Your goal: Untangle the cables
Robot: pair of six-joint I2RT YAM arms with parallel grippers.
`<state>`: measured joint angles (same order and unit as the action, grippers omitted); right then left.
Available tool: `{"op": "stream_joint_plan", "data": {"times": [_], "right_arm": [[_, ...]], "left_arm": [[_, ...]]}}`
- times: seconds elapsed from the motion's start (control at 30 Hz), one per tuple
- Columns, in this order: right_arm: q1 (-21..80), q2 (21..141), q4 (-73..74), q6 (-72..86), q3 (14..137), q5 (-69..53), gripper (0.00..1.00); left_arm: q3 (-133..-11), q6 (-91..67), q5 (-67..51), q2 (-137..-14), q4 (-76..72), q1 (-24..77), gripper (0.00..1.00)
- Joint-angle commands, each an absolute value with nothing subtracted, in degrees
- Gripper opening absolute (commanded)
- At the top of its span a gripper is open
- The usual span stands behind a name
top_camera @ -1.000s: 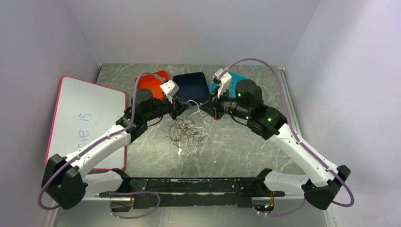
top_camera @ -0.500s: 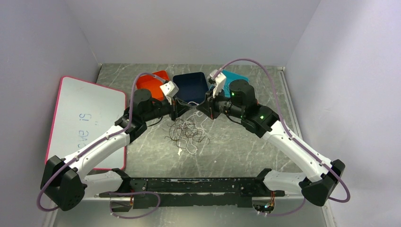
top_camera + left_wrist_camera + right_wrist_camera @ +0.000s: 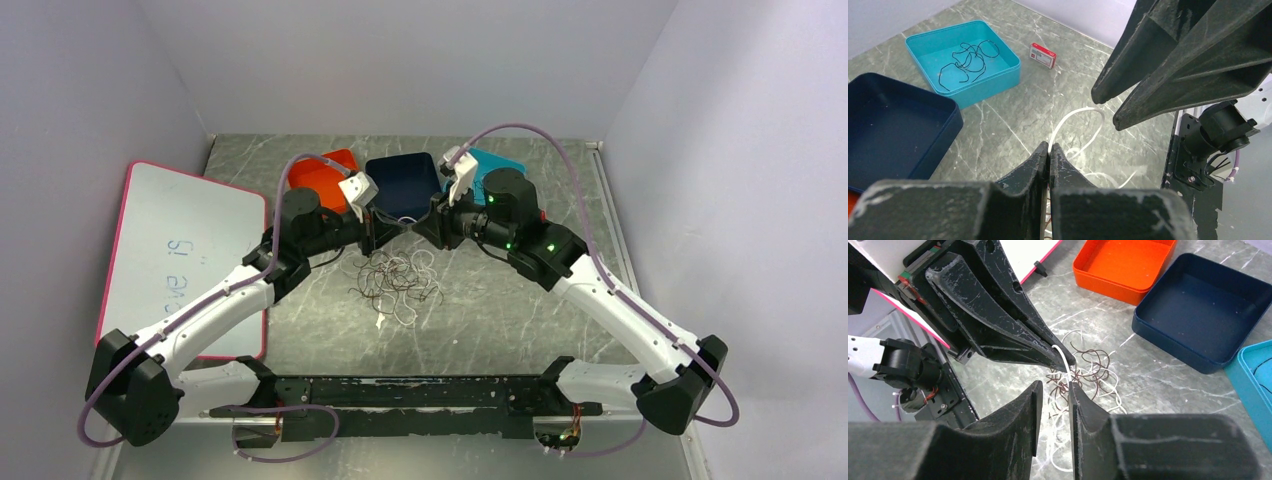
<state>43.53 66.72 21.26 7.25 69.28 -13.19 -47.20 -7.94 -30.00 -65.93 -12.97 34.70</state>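
The cables (image 3: pixel 395 280) lie in a loose tangle of brownish-red and white loops on the marble table, between the two arms. My left gripper (image 3: pixel 388 230) is shut on a white cable (image 3: pixel 1083 120) and holds its strand up above the pile. In the right wrist view that strand (image 3: pixel 1062 356) hangs from the left fingertips (image 3: pixel 1060 357) over the tangle (image 3: pixel 1090 371). My right gripper (image 3: pixel 1055 387) is open with a narrow gap, its tips just in front of the left tips. It stands just right of the left gripper in the top view (image 3: pixel 420 222). Nothing is pinched in it.
Three trays stand behind the pile: orange (image 3: pixel 320 172), navy (image 3: pixel 405 178) and teal (image 3: pixel 503 163). The teal tray (image 3: pixel 998 75) holds a black cable (image 3: pixel 965 60). A small red box (image 3: pixel 1043 54) lies beyond it. A pink-framed whiteboard (image 3: pixel 180 250) lies at the left.
My right arm has barely moved, keeping its gripper close to the left gripper's tips. The left gripper has stayed shut on the white cable, almost still.
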Motion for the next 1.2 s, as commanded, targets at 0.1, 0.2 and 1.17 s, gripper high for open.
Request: {"op": "stream_joint_plan", "data": {"times": [0.1, 0.2, 1.17], "right_arm": [[43.68, 67.50, 20.16, 6.35, 69.28, -11.95, 0.31], [43.69, 67.48, 20.39, 6.03, 69.22, -11.10, 0.31], [43.70, 70.68, 16.13, 3.61, 68.73, -12.33, 0.38]], "left_arm": [[-47.51, -8.50, -31.80, -64.28, -14.66, 34.37, 0.07], [-47.40, -8.62, -31.84, -64.20, -14.94, 34.43, 0.07], [-47.66, -8.81, -34.23, -64.47, -14.94, 34.40, 0.07]]}}
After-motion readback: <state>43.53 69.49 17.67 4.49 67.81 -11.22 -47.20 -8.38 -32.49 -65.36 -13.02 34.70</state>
